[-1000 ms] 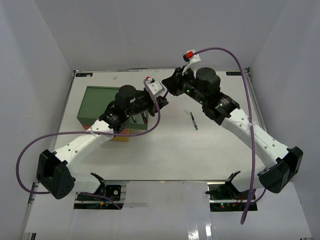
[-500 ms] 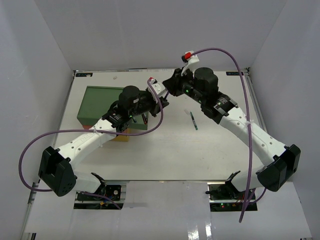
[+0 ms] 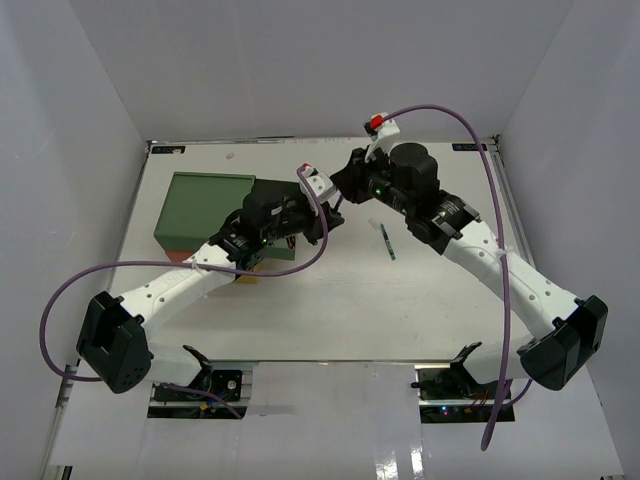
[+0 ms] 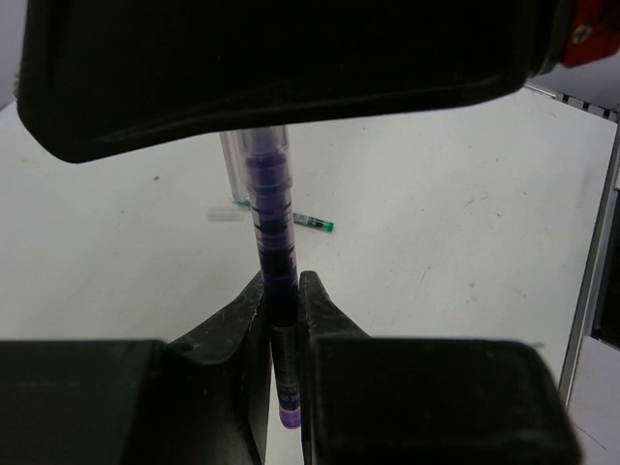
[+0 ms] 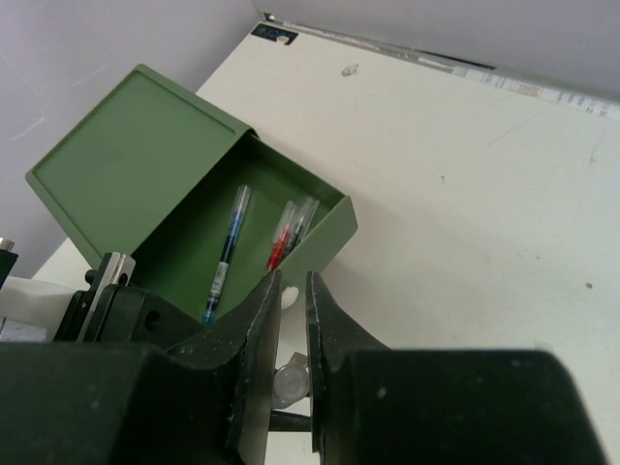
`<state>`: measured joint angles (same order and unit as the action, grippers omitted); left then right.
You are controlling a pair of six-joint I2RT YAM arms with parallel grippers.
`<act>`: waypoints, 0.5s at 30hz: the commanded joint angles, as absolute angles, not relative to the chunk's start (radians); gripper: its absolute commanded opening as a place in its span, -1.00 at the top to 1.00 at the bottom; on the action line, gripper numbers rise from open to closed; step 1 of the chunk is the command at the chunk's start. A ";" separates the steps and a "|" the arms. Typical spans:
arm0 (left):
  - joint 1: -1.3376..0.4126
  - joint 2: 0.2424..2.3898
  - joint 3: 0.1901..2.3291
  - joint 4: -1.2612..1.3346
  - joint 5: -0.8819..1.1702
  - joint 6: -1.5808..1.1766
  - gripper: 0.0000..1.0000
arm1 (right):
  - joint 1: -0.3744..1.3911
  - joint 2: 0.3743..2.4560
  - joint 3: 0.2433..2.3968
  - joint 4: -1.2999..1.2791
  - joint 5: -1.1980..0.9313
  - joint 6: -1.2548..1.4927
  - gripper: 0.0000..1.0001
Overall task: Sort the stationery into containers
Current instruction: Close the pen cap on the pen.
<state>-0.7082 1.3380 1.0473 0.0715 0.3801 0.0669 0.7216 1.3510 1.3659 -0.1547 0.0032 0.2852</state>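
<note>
My left gripper (image 4: pixel 281 291) is shut on a thin purple pen (image 4: pixel 271 213), which stands up between its fingers above the table. The pen's clear capped end (image 5: pixel 291 383) sits between the narrow jaws of my right gripper (image 5: pixel 293 291), which is shut on it. In the top view both grippers, left (image 3: pixel 312 215) and right (image 3: pixel 335 190), meet just right of the containers (image 3: pixel 205 205). The green top drawer (image 5: pixel 320 242) is pulled open and holds a blue pen (image 5: pixel 228 252) and a red pen (image 5: pixel 284 240). A green pen (image 3: pixel 386 240) lies on the table.
The green pen (image 4: pixel 312 224) has a clear cap lying beside its tip in the left wrist view. White walls enclose the table on three sides. A purple cable (image 3: pixel 480 130) arcs over the right arm, and another (image 3: pixel 60 300) loops beside the left arm.
The left arm has moved a little to the right with the purple pen. The right gripper has shifted slightly and stays at the pen's upper end.
</note>
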 commanded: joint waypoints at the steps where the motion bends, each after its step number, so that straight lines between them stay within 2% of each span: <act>1: -0.758 1.243 1.060 0.328 0.520 0.054 1.00 | 0.765 1.404 1.290 -0.354 -0.075 0.285 0.85; 11: -0.762 1.238 0.979 0.334 0.522 0.037 0.96 | 0.762 1.381 1.296 -0.342 -0.017 0.298 0.85; 15: -0.762 1.235 0.965 0.353 0.520 0.018 0.85 | 0.762 1.370 1.282 -0.328 -0.005 0.302 0.85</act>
<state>-0.7235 1.3289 0.9337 0.1379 0.4072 0.0132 0.7357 1.3464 1.3262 -0.2363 0.0170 0.3122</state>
